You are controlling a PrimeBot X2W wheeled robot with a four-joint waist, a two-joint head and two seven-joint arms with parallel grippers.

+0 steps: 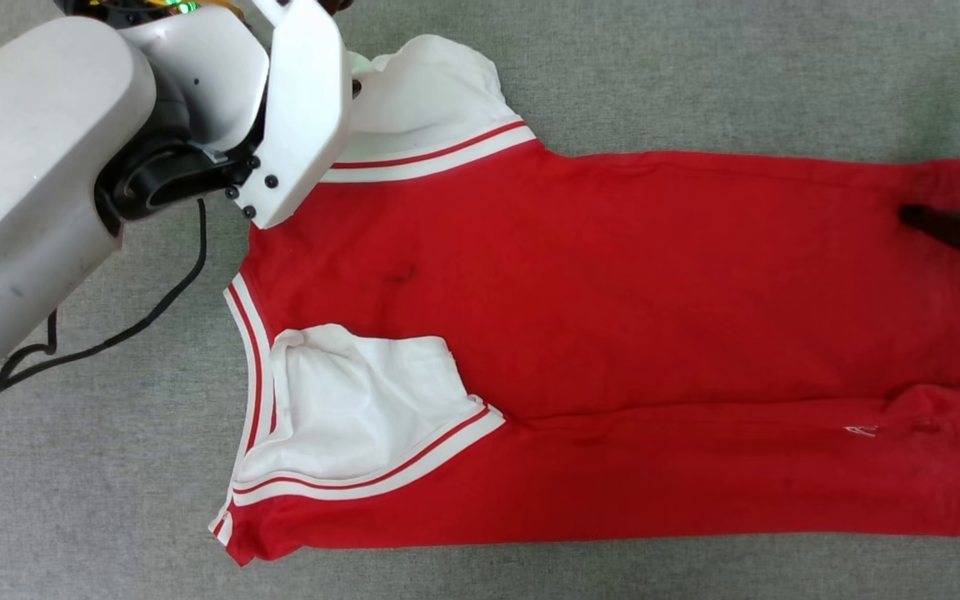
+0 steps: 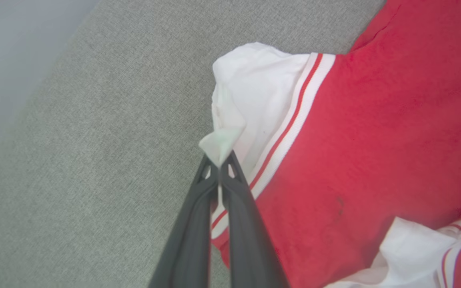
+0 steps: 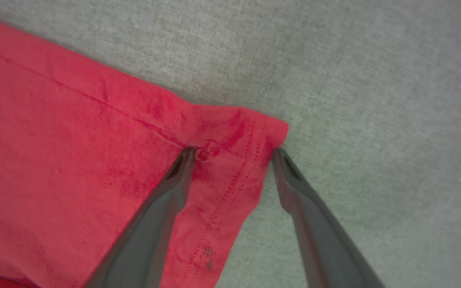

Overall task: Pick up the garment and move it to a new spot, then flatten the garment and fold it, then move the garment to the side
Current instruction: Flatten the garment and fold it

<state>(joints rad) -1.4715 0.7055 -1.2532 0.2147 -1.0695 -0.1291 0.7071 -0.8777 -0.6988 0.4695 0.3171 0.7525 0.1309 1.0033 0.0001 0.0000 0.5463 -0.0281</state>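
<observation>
Your red shirt (image 1: 613, 292) lies spread across the grey tabletop (image 1: 697, 75), collar toward the left of the head view and hem toward the right. By the look of it, the job is about halfway home. The pick-up and the flattening appear done: the body sits smooth, with few wrinkles. One long fold appears made as well. The lower edge in the head view is turned up over the body, and its white sleeve (image 1: 355, 400) is tucked in at lower left. The upper edge is not yet folded.

At the upper left of the head view, your left end effector (image 2: 218, 166) is clenched on a pinch of the other white sleeve (image 2: 254, 88), the cloth drawn to a small peak between the dark fingers. Your right end effector (image 3: 233, 152) is released, jaws wide, straddling the hem corner (image 3: 250, 132) at the upper right. One finger is over the red cloth and the other just beside its edge; it grips nothing.

What looks left for you: close on that corner, bring the upper side over, fold the shirt shorter, and slide it aside.
</observation>
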